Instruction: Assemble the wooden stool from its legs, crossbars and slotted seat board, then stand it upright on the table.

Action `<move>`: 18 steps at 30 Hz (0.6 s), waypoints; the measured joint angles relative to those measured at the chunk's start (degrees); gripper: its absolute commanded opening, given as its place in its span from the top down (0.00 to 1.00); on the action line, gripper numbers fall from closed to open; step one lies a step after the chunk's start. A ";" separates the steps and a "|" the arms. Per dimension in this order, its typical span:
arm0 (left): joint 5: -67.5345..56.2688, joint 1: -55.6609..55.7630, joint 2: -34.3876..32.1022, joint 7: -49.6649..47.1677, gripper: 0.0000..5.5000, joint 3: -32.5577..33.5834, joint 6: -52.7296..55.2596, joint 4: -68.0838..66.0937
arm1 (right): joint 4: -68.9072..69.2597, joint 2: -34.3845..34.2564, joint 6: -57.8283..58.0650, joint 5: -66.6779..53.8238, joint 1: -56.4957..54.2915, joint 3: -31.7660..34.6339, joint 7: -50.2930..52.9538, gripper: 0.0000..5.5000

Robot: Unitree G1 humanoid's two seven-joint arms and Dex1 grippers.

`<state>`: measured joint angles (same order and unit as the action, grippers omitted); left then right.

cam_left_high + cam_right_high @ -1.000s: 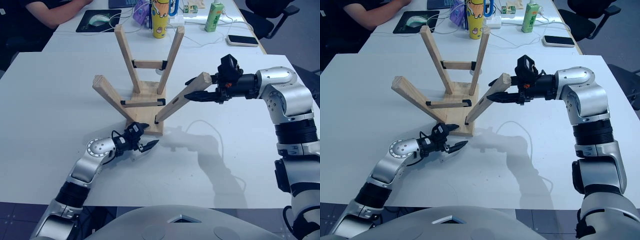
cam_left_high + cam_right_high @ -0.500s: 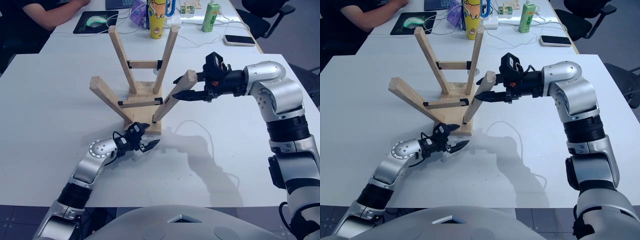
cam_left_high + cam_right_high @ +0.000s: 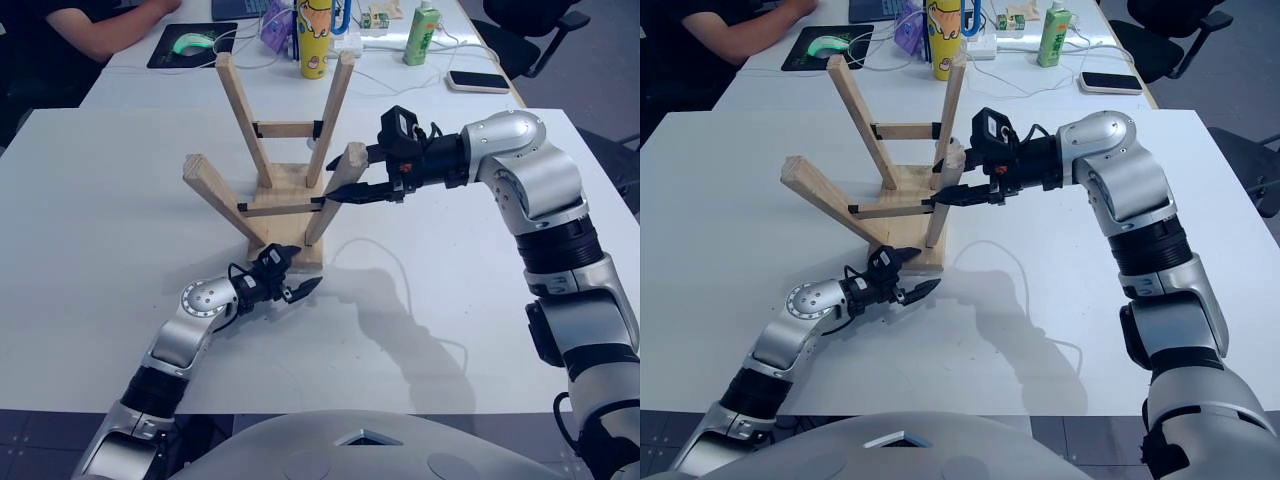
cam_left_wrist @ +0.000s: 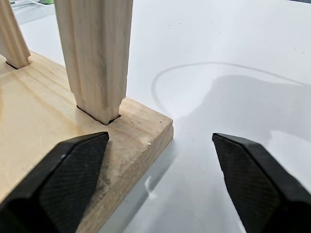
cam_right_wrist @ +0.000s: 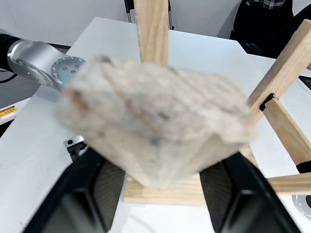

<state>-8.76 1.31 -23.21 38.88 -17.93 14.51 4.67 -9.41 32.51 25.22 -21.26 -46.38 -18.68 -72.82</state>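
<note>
The wooden stool lies upside down, its seat board flat on the white table and its legs pointing up. Two far legs stand joined by a crossbar. The near-left leg leans out to the left. My right gripper is shut on the top end of the near-right leg, whose foot sits in the board's slot. That leg's end sits between the fingers. My left gripper is open, low on the table, at the board's near corner.
A second table behind carries a yellow cup, a green carton, a phone and a mouse pad, with a person's arm at its far left. Bare tabletop lies to the right and front of the stool.
My right gripper has moved left with the leg's top end, swinging that leg from leaning right to nearly upright. The left gripper has stayed by the board's corner.
</note>
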 measured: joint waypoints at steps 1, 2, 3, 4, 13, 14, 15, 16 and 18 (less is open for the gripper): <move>0.03 0.05 0.01 -0.13 0.28 0.01 -0.02 -0.07 | -0.26 -0.11 -0.29 0.11 -0.12 -0.10 -0.01 0.63; 0.07 0.08 0.05 -0.21 0.28 0.01 -0.04 -0.12 | -0.34 -0.19 -0.53 0.33 -0.32 -0.25 -0.10 0.63; 0.09 0.10 0.10 -0.26 0.28 0.01 -0.06 -0.15 | -0.32 -0.23 -0.65 0.43 -0.37 -0.33 -0.24 0.63; 0.10 0.10 0.24 -0.32 0.28 0.01 -0.08 -0.18 | -0.19 -0.26 -0.98 0.54 -0.42 -0.50 -0.45 0.63; 0.08 0.36 0.74 -0.65 0.28 0.15 -0.27 -0.84 | -2.23 -3.35 -0.76 -0.88 1.96 1.82 2.07 0.63; 0.09 0.52 0.74 -0.83 0.28 0.38 -0.32 -1.13 | -3.66 -4.59 -1.42 -1.26 2.24 2.35 2.77 0.63; 0.11 0.81 0.72 -0.95 0.28 0.62 -0.35 -1.55 | -4.67 -5.27 -2.34 -1.34 2.41 2.44 3.19 0.63; 0.14 1.00 0.68 -1.03 0.28 0.83 -0.36 -1.82 | -5.25 -5.83 -3.38 -1.34 2.58 2.54 3.59 0.63; 0.31 1.22 0.67 -1.05 0.28 0.99 -0.37 -2.11 | -5.11 -6.04 -4.78 -1.34 3.28 2.57 3.80 0.63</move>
<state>-8.46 2.52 -22.54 37.83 -16.94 14.14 2.56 -14.52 26.47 20.43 -22.60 -43.11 -16.12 -69.02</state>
